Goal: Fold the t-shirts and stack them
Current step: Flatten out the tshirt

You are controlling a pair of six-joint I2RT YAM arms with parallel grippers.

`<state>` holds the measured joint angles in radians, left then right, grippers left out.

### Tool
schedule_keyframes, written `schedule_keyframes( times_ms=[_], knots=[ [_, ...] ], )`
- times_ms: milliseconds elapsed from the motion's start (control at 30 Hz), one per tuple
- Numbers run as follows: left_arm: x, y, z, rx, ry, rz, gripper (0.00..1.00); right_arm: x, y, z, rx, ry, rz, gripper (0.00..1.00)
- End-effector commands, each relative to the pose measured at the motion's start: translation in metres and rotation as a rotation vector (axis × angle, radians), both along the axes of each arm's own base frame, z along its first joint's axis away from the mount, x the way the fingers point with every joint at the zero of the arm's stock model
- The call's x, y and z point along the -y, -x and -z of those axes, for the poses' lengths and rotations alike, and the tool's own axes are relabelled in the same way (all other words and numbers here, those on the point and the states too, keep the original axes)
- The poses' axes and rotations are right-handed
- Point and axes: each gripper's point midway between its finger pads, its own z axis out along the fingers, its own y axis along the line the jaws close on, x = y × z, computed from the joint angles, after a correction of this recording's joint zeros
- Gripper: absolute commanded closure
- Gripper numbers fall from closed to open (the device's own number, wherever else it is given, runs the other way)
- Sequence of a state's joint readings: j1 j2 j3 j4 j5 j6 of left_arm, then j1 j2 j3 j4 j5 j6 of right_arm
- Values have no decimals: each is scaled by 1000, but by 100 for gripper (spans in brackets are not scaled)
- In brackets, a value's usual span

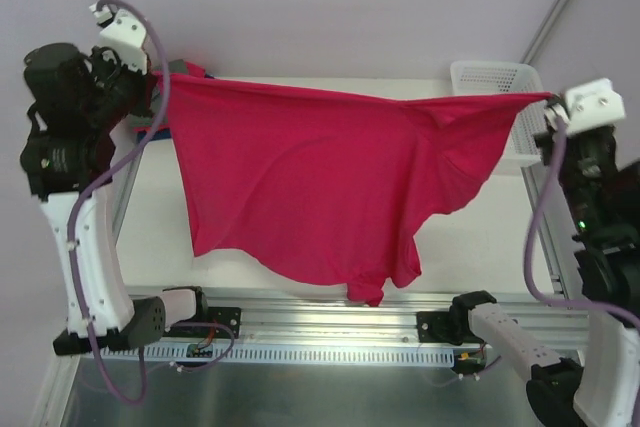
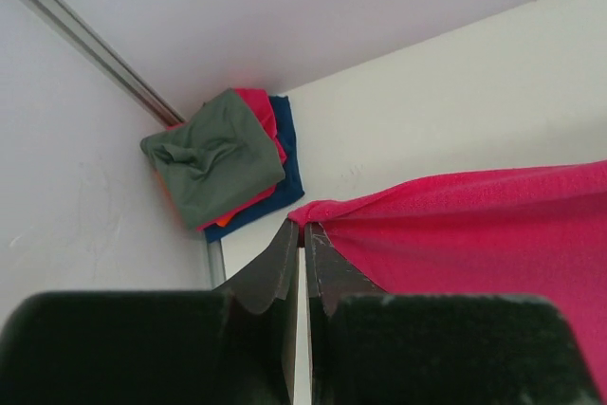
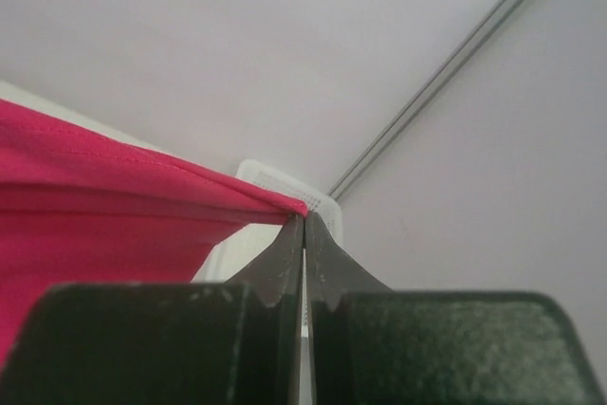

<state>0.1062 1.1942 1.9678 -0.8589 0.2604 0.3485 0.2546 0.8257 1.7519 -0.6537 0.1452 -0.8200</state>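
Note:
A crimson-red t-shirt [image 1: 310,177] hangs spread in the air above the white table [image 1: 160,217], stretched taut between both arms. My left gripper [image 1: 157,77] is shut on its left corner [image 2: 318,211], high at the back left. My right gripper [image 1: 550,99] is shut on the opposite corner [image 3: 289,204], high at the right. The shirt's lower edge droops toward the near table rail. A folded stack lies in the back left corner: a grey-green t-shirt [image 2: 213,163] on top, red and dark blue [image 2: 285,173] ones beneath.
A white lattice basket [image 1: 495,82] stands at the back right corner, partly behind the stretched shirt; its rim [image 3: 285,182] shows beyond my right fingertips. The aluminium rail [image 1: 330,312] with both arm bases runs along the near edge. Grey walls close in all round.

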Motion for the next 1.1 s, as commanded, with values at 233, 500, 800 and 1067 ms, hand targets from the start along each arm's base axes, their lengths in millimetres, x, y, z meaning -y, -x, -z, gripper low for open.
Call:
schedule_keyframes(
  times_ms=[233, 500, 800, 1067],
  knots=[
    [-37, -135, 71, -130, -97, -40, 100, 4, -155, 57, -179, -7, 106, 99],
    [-45, -159, 15, 4, -140, -57, 100, 31, -168, 15, -98, -72, 163, 99],
    [-30, -69, -86, 264, -149, -60, 100, 41, -68, -71, 147, -31, 180, 99],
    [-32, -1, -127, 396, -174, -130, 100, 43, 14, -95, 286, 16, 222, 99]
  ],
)
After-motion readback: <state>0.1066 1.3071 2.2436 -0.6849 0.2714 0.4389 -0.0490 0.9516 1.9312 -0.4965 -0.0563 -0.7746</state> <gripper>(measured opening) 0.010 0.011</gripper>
